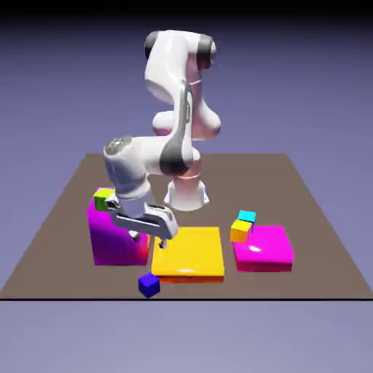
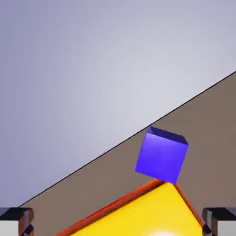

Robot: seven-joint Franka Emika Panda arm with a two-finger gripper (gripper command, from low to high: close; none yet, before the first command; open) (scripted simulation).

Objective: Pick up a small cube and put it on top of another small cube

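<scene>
glossy, smooth yellow block (image 1: pixel 188 251), shiny magenta slab (image 1: pixel 263 245), matt brown tabletop (image 1: pixel 255 186), smooth white arm (image 1: pixel 166 73)

Bright glare spots on yellow block (image 1: pixel 188 251) and magenta block (image 1: pixel 263 248); backdrop (image 1: pixel 306 87) darkening to black at exterior view's top.

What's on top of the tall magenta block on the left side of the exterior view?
A small lime-green cube shows at the top of the tall magenta block; the arm hides part of that top.
</scene>
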